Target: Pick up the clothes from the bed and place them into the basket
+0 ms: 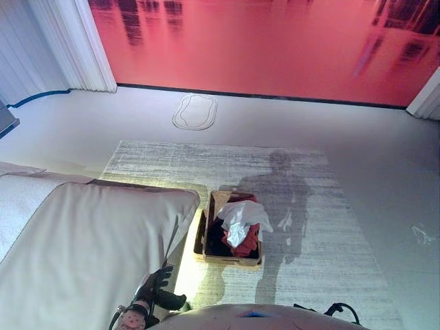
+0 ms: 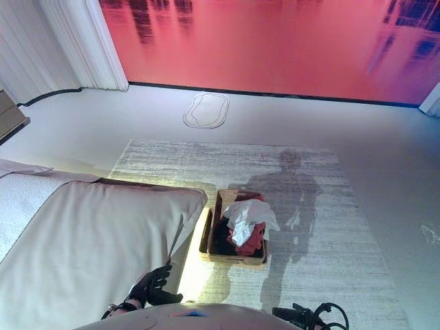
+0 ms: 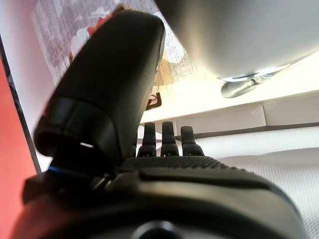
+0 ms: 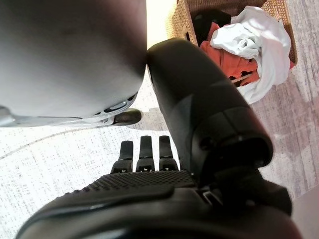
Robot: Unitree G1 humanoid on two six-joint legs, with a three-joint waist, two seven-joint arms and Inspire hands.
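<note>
A woven basket (image 1: 212, 206) stands on the rug beside the bed's corner. In it lie a white garment (image 1: 242, 216) on top of red cloth (image 1: 247, 242) and something dark. The bed (image 1: 82, 234) with its pale cover fills the lower left; no loose clothing shows on it. My left hand (image 1: 152, 287) hangs by the bed's near edge, fingers relaxed and holding nothing. My right hand (image 4: 144, 194) shows partly at the bottom edge of the eye views, low by my side with straight fingers and nothing in it; the basket (image 4: 175, 25) lies past it.
A pale striped rug (image 1: 323, 206) spreads under the basket and to the right. Grey floor with an oval outline (image 1: 196, 111) lies beyond, then a glossy red wall (image 1: 261, 41) and white curtains (image 1: 69, 41).
</note>
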